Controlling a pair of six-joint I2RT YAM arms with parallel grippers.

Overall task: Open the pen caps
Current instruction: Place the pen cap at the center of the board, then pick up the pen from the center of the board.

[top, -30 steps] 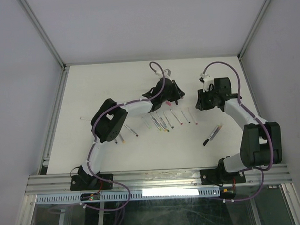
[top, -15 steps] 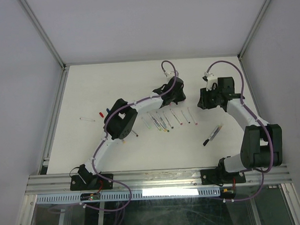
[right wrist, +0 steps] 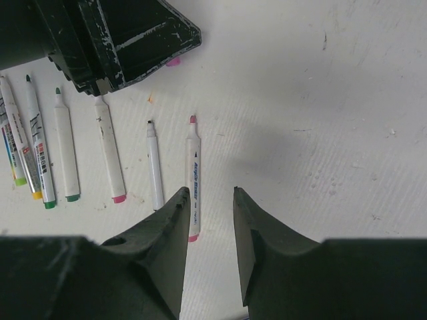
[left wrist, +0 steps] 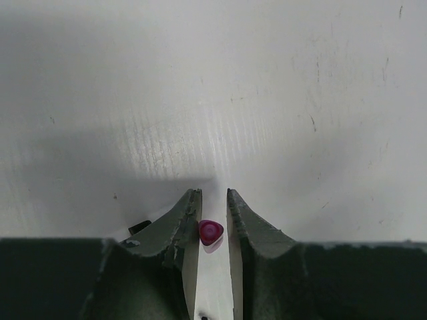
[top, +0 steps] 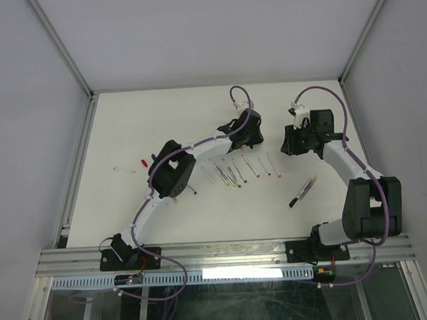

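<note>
In the left wrist view a small magenta pen cap (left wrist: 211,231) sits between the fingers of my left gripper (left wrist: 213,193). It touches the left finger, and a gap shows on its right side, so the jaws stand slightly apart, low over the white table. From above, the left gripper (top: 249,133) is just beyond a row of uncapped pens (top: 235,170). My right gripper (right wrist: 210,191) is open and holds nothing. It hovers beside a pink-tipped pen (right wrist: 193,177), close to the right of the left gripper's black body (right wrist: 113,40). A bit of pink cap (right wrist: 173,62) peeks out under that body.
A black-capped pen (top: 302,191) lies against another pen at the right. At the left, a red cap (top: 143,163) and a clear barrel (top: 123,169) lie beside the left arm's elbow (top: 173,174). The enclosure's walls (top: 78,152) border the table.
The left arm has lowered its gripper beyond the pen row. Its jaws have parted a little around the magenta cap. The right arm has barely moved.
</note>
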